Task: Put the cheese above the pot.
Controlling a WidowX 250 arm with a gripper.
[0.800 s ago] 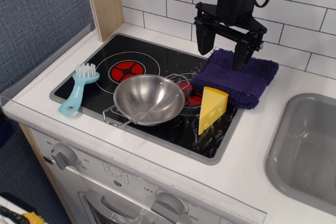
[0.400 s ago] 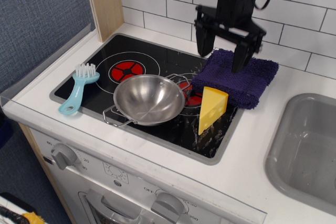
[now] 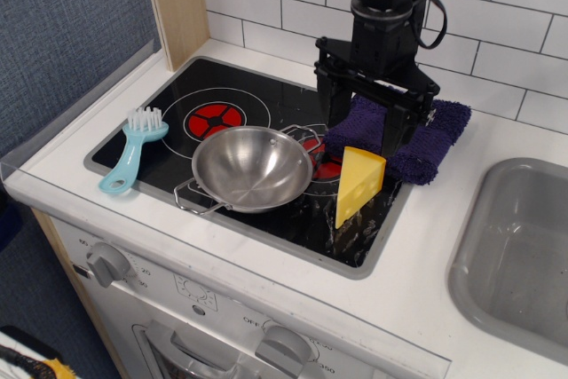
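Observation:
The yellow cheese wedge (image 3: pixel 358 184) stands upright on the black stovetop, just right of the pot. The shiny steel pot (image 3: pixel 252 169) sits in the middle of the stove with its wire handles at front left and back right. My black gripper (image 3: pixel 364 127) hangs open just behind and above the cheese, over the front edge of a purple cloth. Its fingers straddle empty air and hold nothing.
A purple folded cloth (image 3: pixel 426 142) lies behind the cheese at the stove's right rear. A light blue brush (image 3: pixel 134 151) lies at the stove's left edge. A grey sink (image 3: pixel 524 255) is at the right. A white tiled wall stands behind.
The gripper has moved forward, left and down from above the cloth toward the cheese, still open. The cheese, pot and brush have not moved.

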